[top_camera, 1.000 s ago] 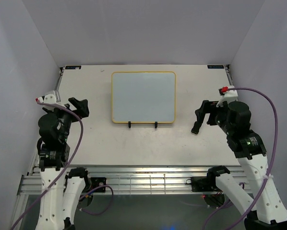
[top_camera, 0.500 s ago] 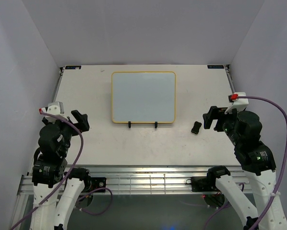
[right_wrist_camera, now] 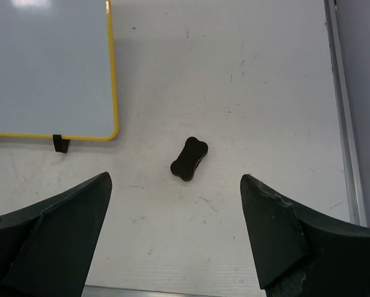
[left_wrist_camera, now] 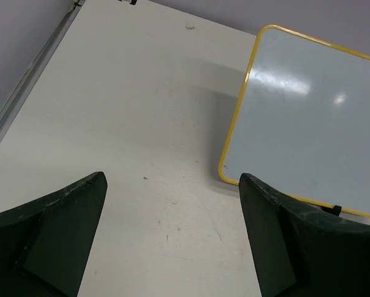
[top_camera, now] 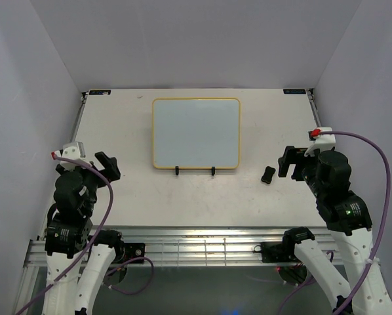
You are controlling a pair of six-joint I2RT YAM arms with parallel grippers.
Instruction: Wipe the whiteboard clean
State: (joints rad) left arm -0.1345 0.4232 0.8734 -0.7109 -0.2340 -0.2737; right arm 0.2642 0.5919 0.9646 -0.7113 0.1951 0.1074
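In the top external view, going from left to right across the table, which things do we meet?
left gripper → whiteboard → eraser → right gripper

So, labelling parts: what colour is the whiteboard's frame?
Yellow; the whiteboard's frame shows best in the right wrist view.

Blank glossy whiteboard (top_camera: 196, 133), thin yellow frame, two black feet at near edge, flat mid-table.
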